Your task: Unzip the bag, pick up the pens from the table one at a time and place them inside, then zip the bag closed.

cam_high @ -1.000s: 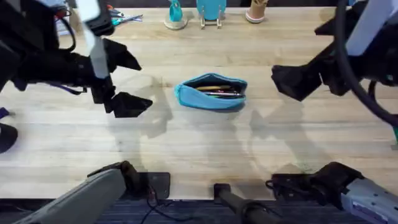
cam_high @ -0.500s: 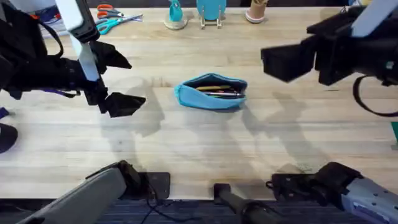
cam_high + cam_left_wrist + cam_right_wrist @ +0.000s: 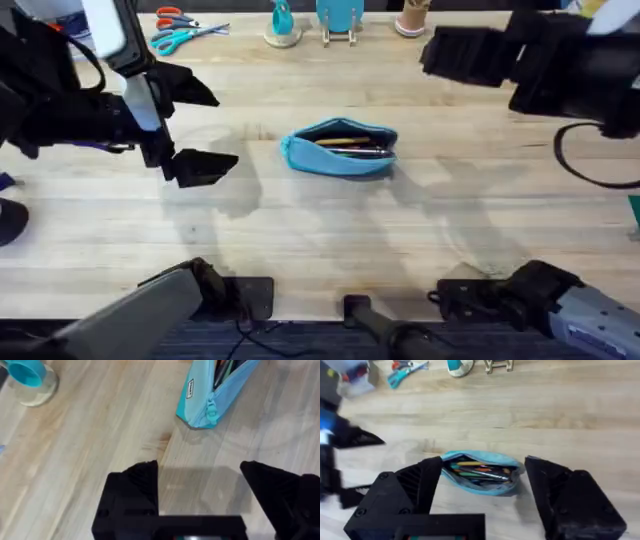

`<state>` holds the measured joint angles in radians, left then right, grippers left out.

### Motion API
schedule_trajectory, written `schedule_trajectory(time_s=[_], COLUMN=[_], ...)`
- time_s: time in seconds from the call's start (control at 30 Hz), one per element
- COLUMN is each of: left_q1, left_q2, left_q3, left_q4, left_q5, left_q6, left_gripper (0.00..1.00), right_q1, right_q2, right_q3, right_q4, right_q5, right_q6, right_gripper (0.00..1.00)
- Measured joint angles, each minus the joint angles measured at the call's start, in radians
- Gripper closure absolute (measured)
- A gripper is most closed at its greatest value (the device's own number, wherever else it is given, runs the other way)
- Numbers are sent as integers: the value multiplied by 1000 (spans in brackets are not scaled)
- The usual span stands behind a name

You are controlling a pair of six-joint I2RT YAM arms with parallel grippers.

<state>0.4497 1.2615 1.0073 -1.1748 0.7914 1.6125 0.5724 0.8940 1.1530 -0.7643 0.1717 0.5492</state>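
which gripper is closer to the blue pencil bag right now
Left. The left gripper hangs open just off the zip-pull end of the bag, well above the table. The right gripper, also open, is raised and farther off on the bag's other side.

Orange and teal scissors lie beside a teal stand.

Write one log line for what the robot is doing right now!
bag: open, on table | pens: inside bag | left tool: open, empty, beside bag | right tool: open, empty, raised | zip: not yet closed
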Motion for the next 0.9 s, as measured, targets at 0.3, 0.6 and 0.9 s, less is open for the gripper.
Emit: schedule_trajectory(time_s=[0.3,0.6,0.9], left_q1=[2,4,4], left_q2=[150,164,164], left_q3=[-6,-6,-6], left_q4=[16,24,24], left_q5=[9,9,9], left_q6=[31,34,34], left_gripper=[6,7,7], right_q1=[0,110,180], right_q2=[102,240,283], right_q3=[0,0,0], right_q4=[13,113,149], right_q5=[-129,-225,-247], right_q6=[214,292,292], right_gripper=[4,4,4])
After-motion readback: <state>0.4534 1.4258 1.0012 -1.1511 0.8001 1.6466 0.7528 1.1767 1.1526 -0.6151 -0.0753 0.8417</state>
